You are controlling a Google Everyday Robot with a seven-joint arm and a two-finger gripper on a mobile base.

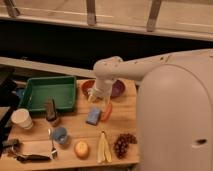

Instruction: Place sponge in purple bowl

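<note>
Here, gripper (98, 96), fingers apart, empty, by red-orange bowl rim; sponge (93, 115) near.

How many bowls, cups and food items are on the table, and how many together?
Bowls: 2, purple bowl, red-orange bowl
Cups: 2, white cup, blue cup
Food: 4, banana, grapes, round orange fruit, red chili
Total: 8
The gripper is at the red-orange bowl, beyond the sponge.

No text, label or number is legible on the wooden desk (75, 125), its things, or the tool (96, 97) above its far side.
</note>
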